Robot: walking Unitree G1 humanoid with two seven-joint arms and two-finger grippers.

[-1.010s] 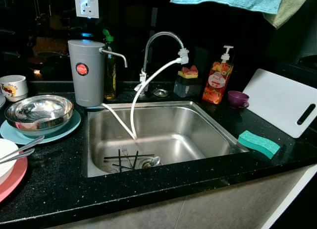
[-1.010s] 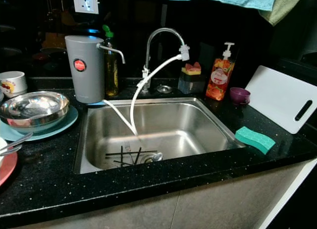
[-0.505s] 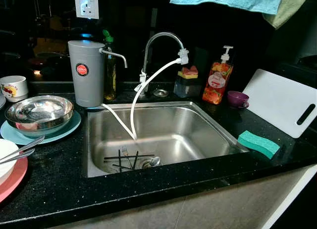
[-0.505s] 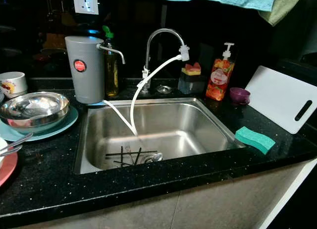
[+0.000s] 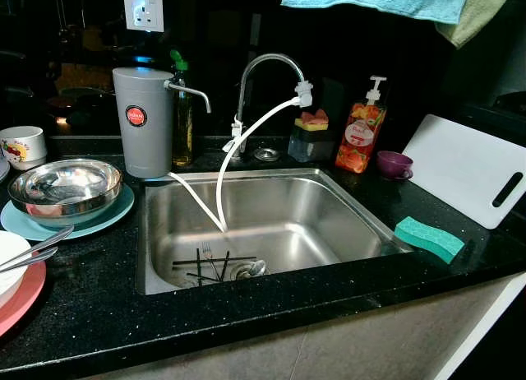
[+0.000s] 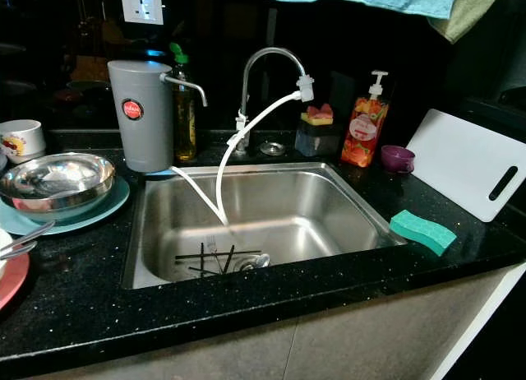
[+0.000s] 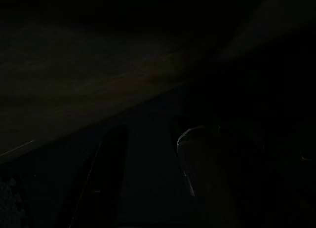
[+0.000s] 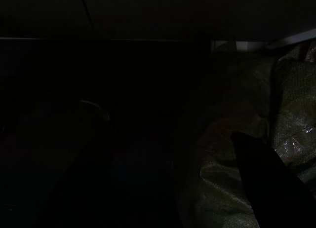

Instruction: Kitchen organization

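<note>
Nothing has shifted in the last second: the fork (image 5: 208, 254) and chopsticks (image 5: 215, 265) lie in the sink (image 5: 345, 201), the steel bowl (image 5: 65, 187) waits on the teal plate. Both pincers hang in darkness; spread or pressed together, I cannot tell. Work hasn't begun.

Head stereo pair — looking down, sink (image 5: 271, 224) shared.

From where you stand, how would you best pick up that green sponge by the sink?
Probably from above, pinching the green sponge across its narrow width. It lies flat on the black counter right of the sink, its long side faces bare, nothing crowding it.
</note>
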